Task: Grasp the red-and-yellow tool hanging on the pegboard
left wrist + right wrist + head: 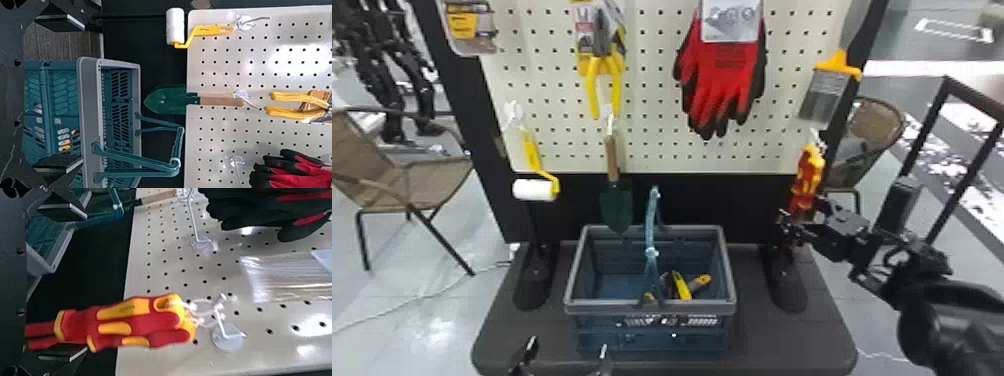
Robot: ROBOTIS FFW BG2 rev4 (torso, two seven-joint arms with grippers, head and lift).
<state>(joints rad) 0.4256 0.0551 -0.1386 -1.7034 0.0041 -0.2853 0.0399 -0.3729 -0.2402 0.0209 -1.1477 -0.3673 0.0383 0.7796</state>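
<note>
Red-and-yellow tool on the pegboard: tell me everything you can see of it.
The red-and-yellow tool hangs roughly upright at the pegboard's lower right corner, tied by a white cord to a clear hook. Its body is red with yellow inlays, plastic or rubber by its look, narrowing to two red limbs at the lower end. That end sits between the right gripper's open fingers; contact cannot be told.

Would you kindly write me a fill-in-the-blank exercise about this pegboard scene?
The right gripper is ___, not yet grasping the red-and-yellow tool.
The trowel has a ___ blade.
The gloves are red and ___.
The pliers have ___ handles.
Missing: open; green; black; yellow.
</note>
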